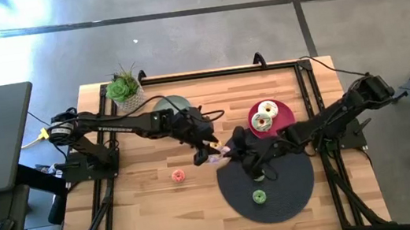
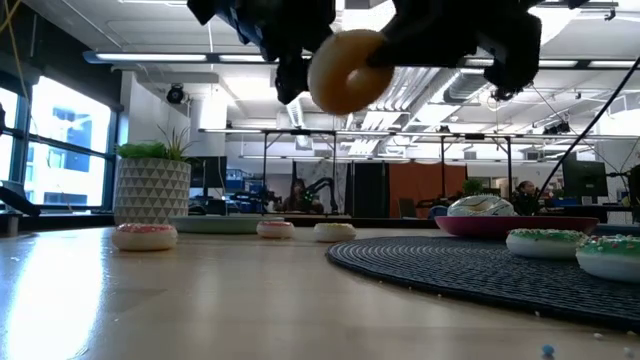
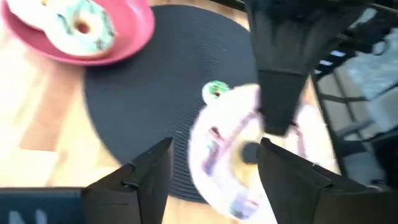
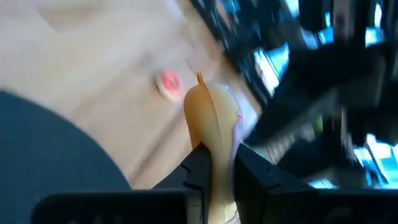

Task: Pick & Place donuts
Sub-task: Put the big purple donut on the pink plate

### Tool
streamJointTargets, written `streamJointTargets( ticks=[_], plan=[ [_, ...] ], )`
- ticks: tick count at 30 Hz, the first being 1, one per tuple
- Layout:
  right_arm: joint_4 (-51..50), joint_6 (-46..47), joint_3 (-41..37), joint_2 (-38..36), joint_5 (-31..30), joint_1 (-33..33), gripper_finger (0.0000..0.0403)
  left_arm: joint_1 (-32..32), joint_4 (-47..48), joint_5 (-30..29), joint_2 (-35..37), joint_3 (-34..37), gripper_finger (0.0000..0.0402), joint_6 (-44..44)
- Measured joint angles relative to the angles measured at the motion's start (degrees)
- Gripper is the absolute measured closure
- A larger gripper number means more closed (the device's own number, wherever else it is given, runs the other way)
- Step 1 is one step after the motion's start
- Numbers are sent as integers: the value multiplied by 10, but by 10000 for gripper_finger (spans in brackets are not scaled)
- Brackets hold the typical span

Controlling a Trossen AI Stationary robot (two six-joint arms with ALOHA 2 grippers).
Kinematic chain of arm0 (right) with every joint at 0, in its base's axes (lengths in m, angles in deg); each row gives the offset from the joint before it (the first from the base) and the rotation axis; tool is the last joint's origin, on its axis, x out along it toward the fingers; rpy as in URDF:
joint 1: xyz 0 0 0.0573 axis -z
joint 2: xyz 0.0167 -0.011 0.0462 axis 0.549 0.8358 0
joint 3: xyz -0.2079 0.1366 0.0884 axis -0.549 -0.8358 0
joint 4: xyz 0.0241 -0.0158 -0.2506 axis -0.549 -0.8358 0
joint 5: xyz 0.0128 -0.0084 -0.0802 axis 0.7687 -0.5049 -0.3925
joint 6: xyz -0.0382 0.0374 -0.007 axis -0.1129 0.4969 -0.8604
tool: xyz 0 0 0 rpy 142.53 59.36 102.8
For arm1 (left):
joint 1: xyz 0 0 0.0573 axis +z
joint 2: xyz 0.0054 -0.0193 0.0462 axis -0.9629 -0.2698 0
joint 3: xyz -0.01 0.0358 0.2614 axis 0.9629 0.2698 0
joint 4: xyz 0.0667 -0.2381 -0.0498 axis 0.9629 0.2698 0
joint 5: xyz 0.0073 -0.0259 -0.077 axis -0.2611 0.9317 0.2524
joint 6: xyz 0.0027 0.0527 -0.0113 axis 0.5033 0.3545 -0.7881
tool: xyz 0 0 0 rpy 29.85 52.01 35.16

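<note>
The pink sprinkled donut (image 2: 348, 72) hangs in the air over the table's middle, at the far-left rim of the dark round mat (image 1: 278, 189). My right gripper (image 4: 221, 171) reaches in from the right and is shut on it. My left gripper (image 3: 214, 177) comes in from the left, open, with a finger on each side of the donut (image 3: 227, 158); whether the fingers touch it I cannot tell. The white and white-green donuts (image 1: 267, 115) lie on the pink plate (image 1: 283, 108). A small green donut (image 1: 259, 197) lies on the mat and a small red one (image 1: 179, 175) on the wood. My right gripper pinches the pink donut's ring (image 4: 214, 146) between its two fingers, one on the frosted face and one on the tan underside. The fingers come from the table's right. The donut stands on edge and is lifted clear of the table.
A potted plant (image 1: 126, 89) stands at the far-left corner, beside the sage-green plate (image 1: 173, 103), which my left arm partly covers. The low view shows more small donuts (image 2: 276, 229) on the wood. Bare wood lies near-left of the mat.
</note>
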Motion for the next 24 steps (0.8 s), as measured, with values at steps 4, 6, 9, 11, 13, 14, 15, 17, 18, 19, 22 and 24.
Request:
streamJointTargets(
  ticks=[4,6,9,11,13,14,15,17,18,19,22,24],
  plan=[
    [-50,32,0,0,-132,-18,369,0,0,-25,7,0,175,21],
    [-97,67,0,-3,-175,-28,371,0,13,-37,16,1,174,33],
    [-200,170,0,-17,-184,-37,371,0,14,-71,37,0,174,68],
    [-270,275,0,-34,-184,-39,371,0,18,-98,52,0,174,91],
    [-343,376,0,-55,-194,-38,372,0,29,-120,69,0,174,111],
    [-379,419,0,-69,-201,-37,372,0,33,-129,78,0,174,119],
    [-414,458,0,-86,-202,-37,373,0,30,-137,83,0,174,123],
    [-482,528,0,-121,-198,-34,374,0,34,-142,93,-1,174,128],
    [-514,560,0,-142,-185,-31,374,0,44,-142,96,0,174,130],
    [-548,594,0,-165,-162,-26,374,0,43,-142,97,0,174,130],
    [-646,694,0,-226,-73,-3,374,0,47,-142,97,0,174,130],
    [-702,739,0,-256,-53,13,374,0,46,-142,96,0,174,131]
  ],
)
